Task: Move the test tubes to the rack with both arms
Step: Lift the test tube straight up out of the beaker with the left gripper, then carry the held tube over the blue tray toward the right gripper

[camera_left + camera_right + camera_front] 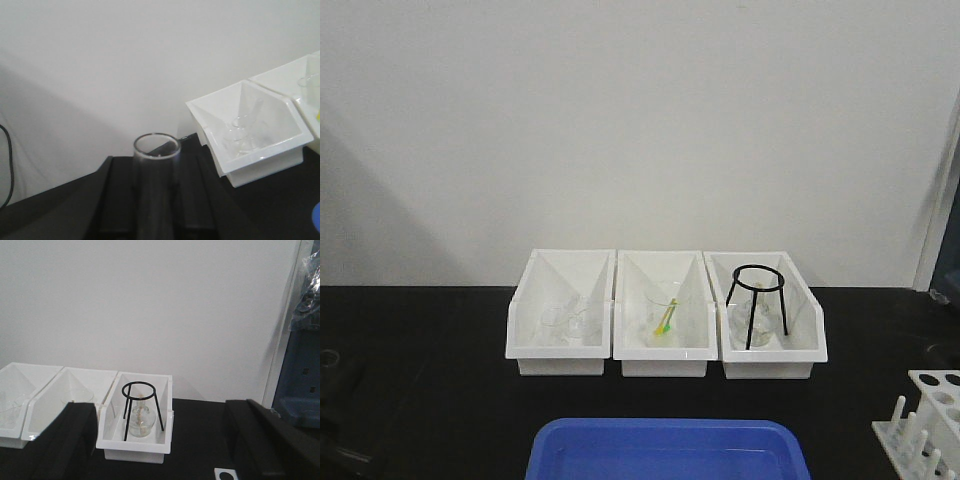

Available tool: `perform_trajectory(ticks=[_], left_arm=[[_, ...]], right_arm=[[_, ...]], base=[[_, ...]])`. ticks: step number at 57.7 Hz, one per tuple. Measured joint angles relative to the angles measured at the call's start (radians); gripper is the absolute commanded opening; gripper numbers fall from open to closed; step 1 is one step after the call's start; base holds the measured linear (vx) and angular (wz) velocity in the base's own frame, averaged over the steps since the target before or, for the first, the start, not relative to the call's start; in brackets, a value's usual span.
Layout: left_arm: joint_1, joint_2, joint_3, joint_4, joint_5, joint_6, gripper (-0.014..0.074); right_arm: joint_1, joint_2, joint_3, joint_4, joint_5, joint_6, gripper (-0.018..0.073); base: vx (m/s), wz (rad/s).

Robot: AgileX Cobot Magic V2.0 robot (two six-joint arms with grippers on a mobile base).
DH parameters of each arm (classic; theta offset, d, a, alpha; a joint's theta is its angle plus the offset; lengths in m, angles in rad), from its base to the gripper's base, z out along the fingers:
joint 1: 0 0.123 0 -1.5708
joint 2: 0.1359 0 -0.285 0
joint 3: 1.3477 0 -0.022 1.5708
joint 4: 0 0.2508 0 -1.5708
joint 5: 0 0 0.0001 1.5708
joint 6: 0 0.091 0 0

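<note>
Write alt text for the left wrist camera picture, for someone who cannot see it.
A clear glass test tube is clamped between the left gripper's black fingers. To its right, a white open-fronted bin holding clear glassware sits on a black table, a white wall behind.

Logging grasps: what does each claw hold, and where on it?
Left claw grips a test tube below its open rim; right claw holds nothing.

A clear, open-rimmed test tube [156, 170] stands upright in the left claw [156, 186]; the white pegged rack [928, 420] sits level.
</note>
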Motion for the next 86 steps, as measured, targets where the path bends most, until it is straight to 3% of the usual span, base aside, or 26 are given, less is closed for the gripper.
perform_trajectory(ticks=[16, 27, 41, 54, 61, 66, 75, 86], left_arm=[[0.0, -0.16, -0.234, 0.0, 0.534, -0.076, -0.002], [-0.042, -0.173, -0.355, 0.001, 0.711, -0.079, -0.0022], [-0.209, -0.163, -0.383, 0.002, 0.688, -0.087, -0.0022], [-0.357, -0.065, -0.384, 0.013, 0.529, -0.229, -0.0022], [-0.428, -0.001, -0.393, 0.085, 0.462, -0.32, -0.0022], [-0.449, 0.033, -0.419, 0.15, 0.449, -0.392, -0.0022], [-0.454, 0.076, -0.486, 0.279, 0.434, -0.579, -0.0022], [-0.454, 0.08, -0.504, 0.505, 0.407, -0.85, -0.0022]], right_arm=[[0.0, 0.0, 0.0, 0.0, 0.038, 0.002, 0.0568], [0.0, 0.0, 0.0, 0.0, 0.085, 0.002, 0.0568], [0.0, 0.045, 0.0, 0.012, 0.125, 0.002, 0.0568], [0.0, 0.133, 0.0, 0.053, 0.134, 0.0, 0.0568], [0.018, 0.196, 0.0, 0.055, 0.129, 0.0, 0.0568], [0.076, 0.241, 0.0, 0.055, 0.115, -0.012, 0.0568], [0.263, 0.336, 0.0, 0.055, 0.098, -0.085, 0.0568], [0.452, 0.41, 0.0, 0.058, -0.002, -0.116, 0.0568]], base=[[0.0, 0.0], [0.0, 0.0], [0.0, 0.0], [0.0, 0.0], [0.0, 0.0], [0.0, 0.0], [0.0, 0.0], [0.0, 0.0]])
